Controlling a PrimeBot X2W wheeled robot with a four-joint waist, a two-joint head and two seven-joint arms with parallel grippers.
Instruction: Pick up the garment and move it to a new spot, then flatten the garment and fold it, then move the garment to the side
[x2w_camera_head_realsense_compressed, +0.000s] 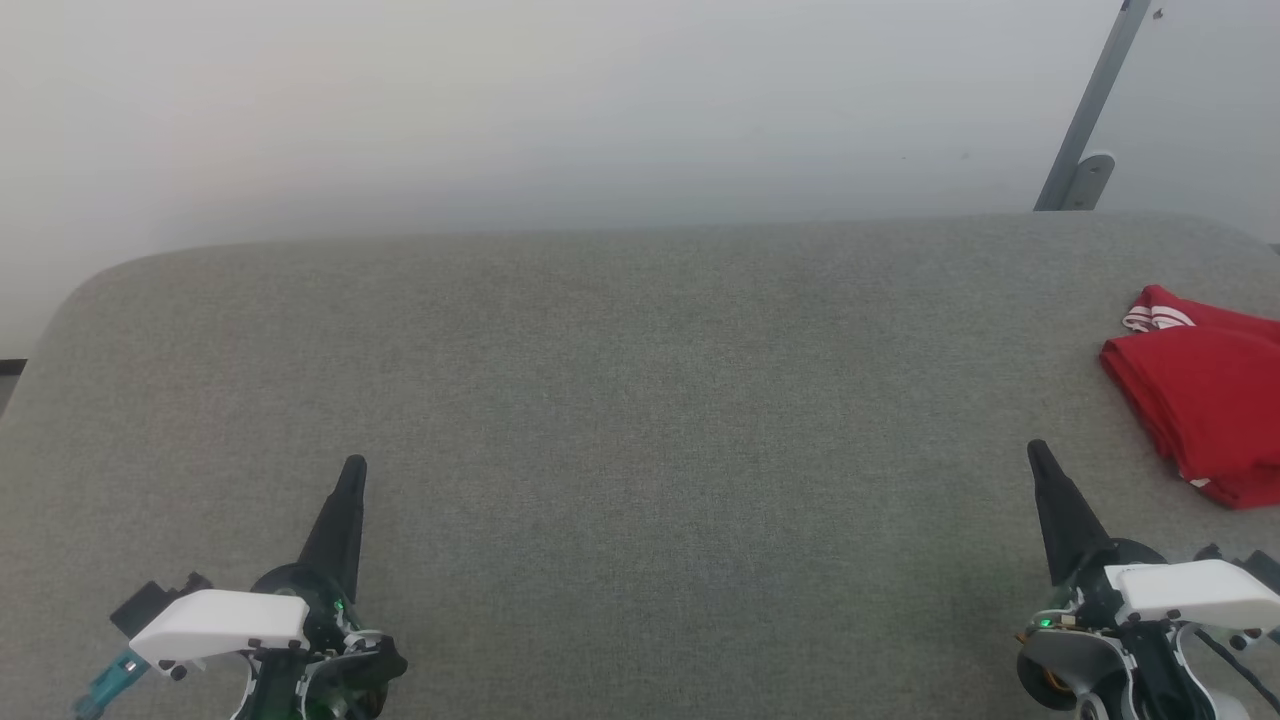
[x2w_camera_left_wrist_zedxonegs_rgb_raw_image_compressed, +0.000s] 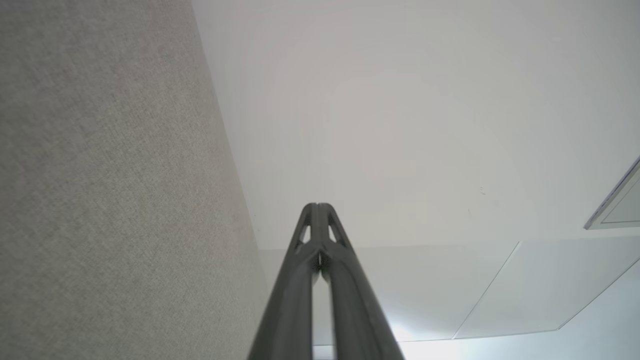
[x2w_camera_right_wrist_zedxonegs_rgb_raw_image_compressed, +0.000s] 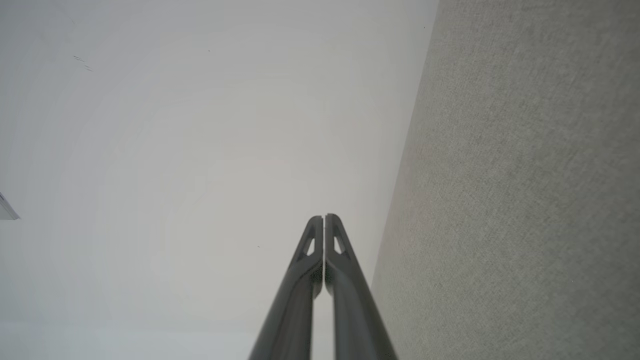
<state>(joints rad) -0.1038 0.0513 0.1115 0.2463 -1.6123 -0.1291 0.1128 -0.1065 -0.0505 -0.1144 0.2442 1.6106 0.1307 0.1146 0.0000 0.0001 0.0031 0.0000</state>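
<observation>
The garment (x2w_camera_head_realsense_compressed: 1205, 400) lies folded in a red stack at the right edge of the frame on the grey fabric-covered desk (x2w_camera_head_realsense_compressed: 640, 400) — striped trim shows at its upper left corner. The right tool (x2w_camera_head_realsense_compressed: 1037, 452), lower right, is near the garment but apart from it, fingers pressed together and empty. The left tool (x2w_camera_head_realsense_compressed: 352, 470), lower left, is likewise closed on nothing — well apart from it.

A grey fabric-covered surface (x2w_camera_head_realsense_compressed: 640, 400) with rounded corners carries a folded red garment (x2w_camera_head_realsense_compressed: 1210, 400) near its right edge.
</observation>
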